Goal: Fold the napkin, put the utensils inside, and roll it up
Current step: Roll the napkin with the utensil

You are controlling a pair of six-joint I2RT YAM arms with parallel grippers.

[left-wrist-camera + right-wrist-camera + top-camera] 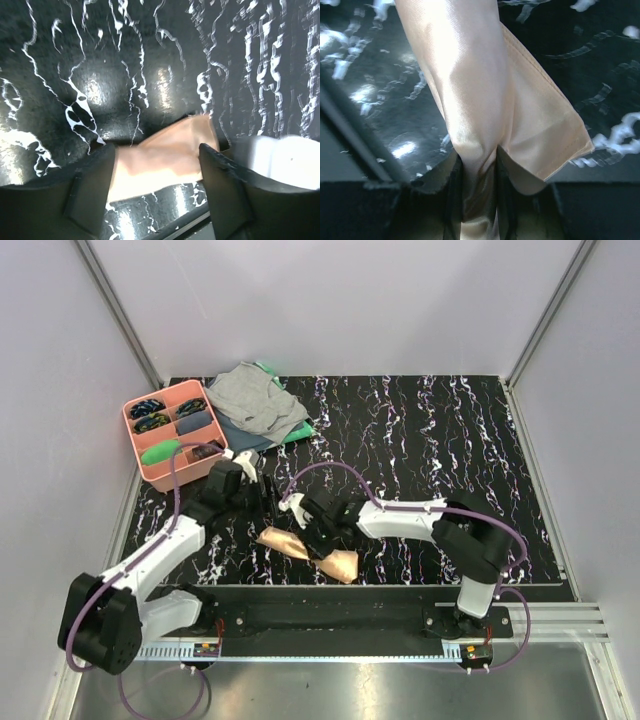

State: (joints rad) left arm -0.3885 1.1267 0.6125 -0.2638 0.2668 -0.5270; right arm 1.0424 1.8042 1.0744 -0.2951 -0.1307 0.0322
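Observation:
The napkin [340,564] is a narrow peach-orange roll lying slantwise near the table's front edge. My right gripper [318,536] is shut on the middle of the roll. In the right wrist view the satiny cloth [470,90] runs away from the gripper [479,200], pinched between the dark fingers. My left gripper [264,508] hangs over the roll's left end. In the left wrist view the gripper [157,175] is open, with the napkin's end [165,150] lying between the fingers. No dark blue utensils show in any view.
A pink tray [138,462] with small dark items and a green piece stands at the back left. A grey cloth [250,395] lies on a green cloth [296,434] beside it. The table's front edge rail [330,592] runs just below the napkin.

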